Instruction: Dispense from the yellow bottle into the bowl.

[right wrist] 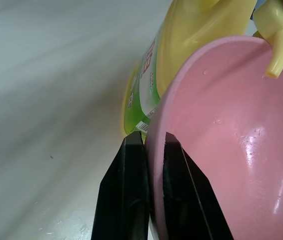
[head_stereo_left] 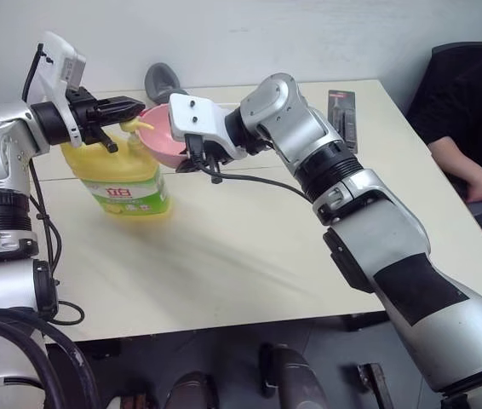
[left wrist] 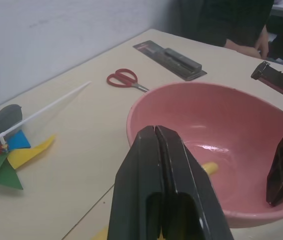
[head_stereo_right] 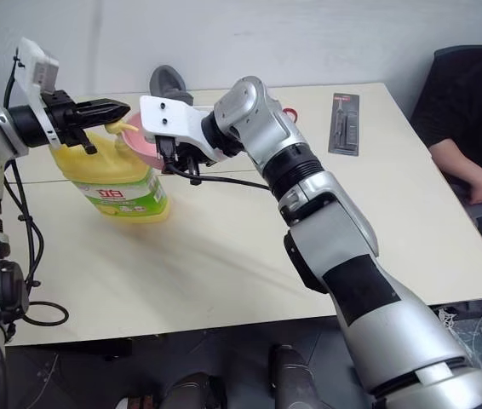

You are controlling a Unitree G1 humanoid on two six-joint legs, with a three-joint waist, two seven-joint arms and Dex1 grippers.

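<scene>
While the left pincer (head_stereo_left: 134, 108) sits closed and level over the yellow bottle (head_stereo_left: 122, 175)'s pump, the right pincer (right wrist: 151, 150) clamps the bowl (right wrist: 226, 135)'s rim beside the spout; left wrist view adds scissors (left wrist: 126, 79) on the worktop (head_stereo_left: 249, 256).

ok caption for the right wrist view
Right gripper clamps pink bowl rim under yellow bottle spout.

bowl (head_stereo_left: 166, 136) half hidden behind the right arm, seated person (head_stereo_left: 471, 128) cut off at picture's edge, bottle's label (head_stereo_left: 126, 192) characters readable
</scene>
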